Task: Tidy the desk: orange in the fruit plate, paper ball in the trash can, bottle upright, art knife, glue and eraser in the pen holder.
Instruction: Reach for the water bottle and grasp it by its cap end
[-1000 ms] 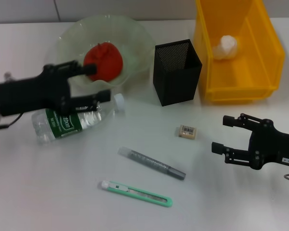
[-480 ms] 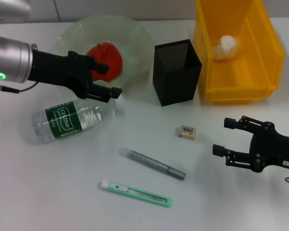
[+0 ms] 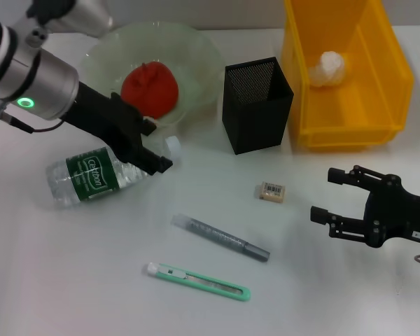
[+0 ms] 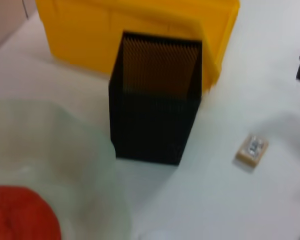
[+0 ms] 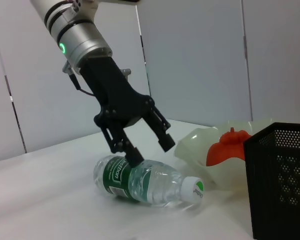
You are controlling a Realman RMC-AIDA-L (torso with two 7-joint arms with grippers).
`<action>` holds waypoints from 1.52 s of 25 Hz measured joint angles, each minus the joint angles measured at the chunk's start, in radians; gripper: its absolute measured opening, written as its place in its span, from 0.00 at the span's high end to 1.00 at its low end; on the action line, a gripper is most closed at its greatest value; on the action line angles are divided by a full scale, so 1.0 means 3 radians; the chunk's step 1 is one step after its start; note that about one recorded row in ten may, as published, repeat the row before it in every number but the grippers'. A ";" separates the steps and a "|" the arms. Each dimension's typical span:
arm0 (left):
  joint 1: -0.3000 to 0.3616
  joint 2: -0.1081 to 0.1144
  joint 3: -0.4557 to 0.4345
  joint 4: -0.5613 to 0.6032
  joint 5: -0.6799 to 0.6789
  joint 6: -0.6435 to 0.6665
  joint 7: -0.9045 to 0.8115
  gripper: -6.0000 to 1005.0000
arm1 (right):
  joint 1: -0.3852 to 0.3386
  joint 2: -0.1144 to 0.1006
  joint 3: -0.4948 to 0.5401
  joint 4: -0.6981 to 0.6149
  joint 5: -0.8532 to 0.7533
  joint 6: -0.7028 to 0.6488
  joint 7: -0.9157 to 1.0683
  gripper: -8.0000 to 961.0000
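Bottle (image 3: 101, 175) standing-up is judged the step in hand: over the last second the left tool (image 3: 148, 147) has been swung from lying across the bottle at the left edge of the head view to a downward slant over the bottle's neck, at centre left. Its jaws are spread wide, one finger touching or nearly touching the bottle's shoulder in the right wrist view, nothing yet held. The bottle is seen lying on its side on the worktop (image 3: 70, 280), cap (image 3: 172, 145) pointed toward the fruit plate (image 3: 196, 52); its position is unchanged, so the grasp is judged not yet made.

Two parts appear settled: the orange (image 3: 150, 87) is seen in the plate at upper left, and the paper ball (image 3: 330, 68) in the yellow trash can (image 3: 388, 84) at upper right. The pen holder (image 3: 257, 105), upper centre, looks empty in the left wrist view. The eraser (image 3: 272, 192) at centre, the glue (image 3: 220, 239) and the art knife (image 3: 199, 281) at lower centre lie apart on the worktop. The right tool (image 3: 329, 196) is held at lower right with jaws wide, empty.

The plate rim is just beside the cap, so little room is left for tipping the bottle up
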 joint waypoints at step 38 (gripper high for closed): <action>0.0032 -0.0024 0.0695 -0.0017 0.0181 -0.0397 0.0007 0.20 | -0.0003 0.0000 0.0000 0.0046 0.0001 0.0033 -0.0036 0.16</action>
